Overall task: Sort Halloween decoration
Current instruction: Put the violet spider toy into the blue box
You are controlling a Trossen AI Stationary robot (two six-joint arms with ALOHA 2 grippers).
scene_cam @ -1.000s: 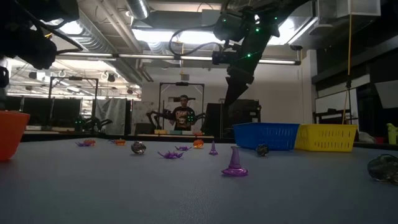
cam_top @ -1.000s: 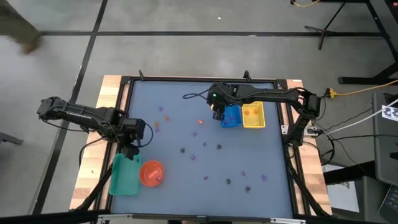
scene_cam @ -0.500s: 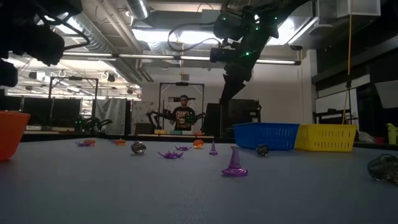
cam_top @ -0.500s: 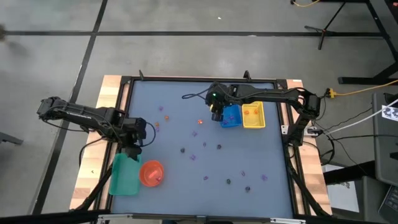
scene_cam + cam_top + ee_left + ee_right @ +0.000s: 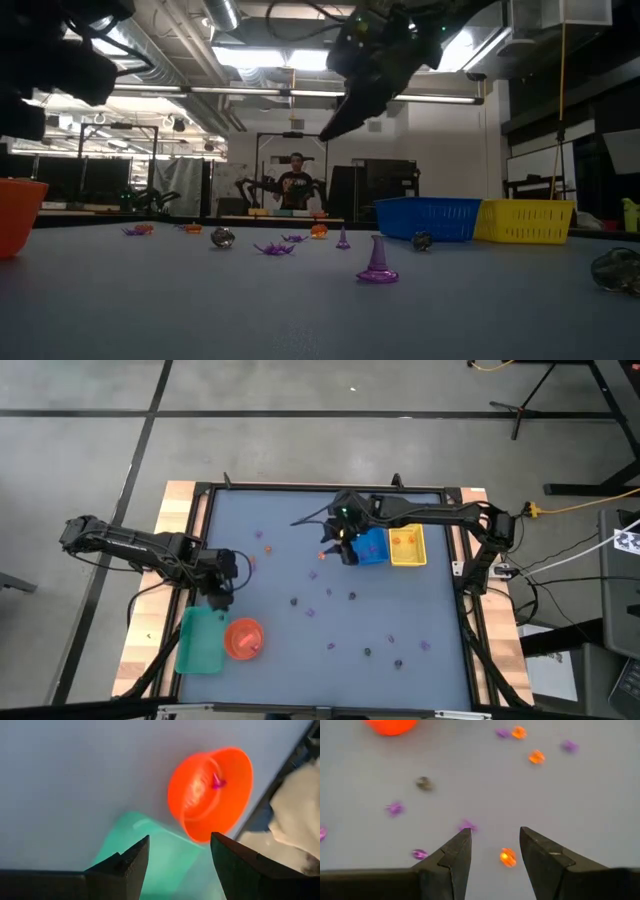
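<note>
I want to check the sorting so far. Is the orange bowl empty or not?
Not empty. The left wrist view shows one small purple piece inside the orange bowl; nothing else is visible in it.

Empty, parted hand (image 5: 495, 851) above scattered decoration pieces (image 5: 508, 857).

Both arms are matte black, built of jointed tubular segments with black cables looping off them. The right arm's wrist block, upper centre of the high view, carries small green lights. Each claw ends in two dark, wedge-shaped fingers.
</note>
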